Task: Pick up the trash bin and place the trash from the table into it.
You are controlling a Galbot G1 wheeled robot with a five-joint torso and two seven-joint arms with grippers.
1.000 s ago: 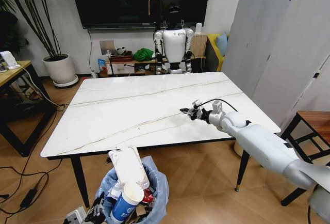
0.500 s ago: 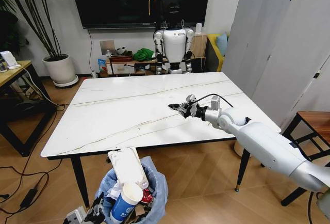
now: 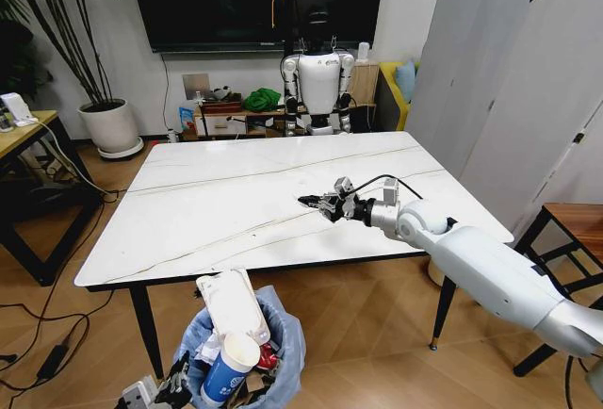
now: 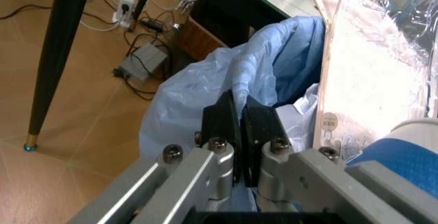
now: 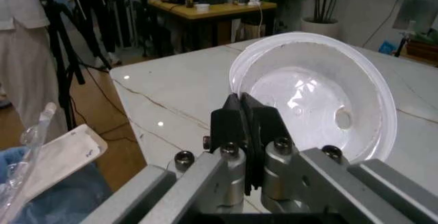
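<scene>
My right pincer [image 3: 318,204] is clamped tight on a clear plastic lid [image 5: 321,93], carrying it above the tabletop [image 3: 217,202], which looks bare beneath it. Down past the near edge, my left pincer [image 4: 241,126] is pinched shut on the blue bag rim of the trash bin [image 3: 283,329]. The bin's stuffed: a white pack [image 3: 231,303] and a blue-and-white paper cup [image 3: 226,364] poke up. By my reckoning this lid's the last piece. That tall pack could block the drop. Beyond the table stands another robot [image 3: 318,79], well apart.
</scene>
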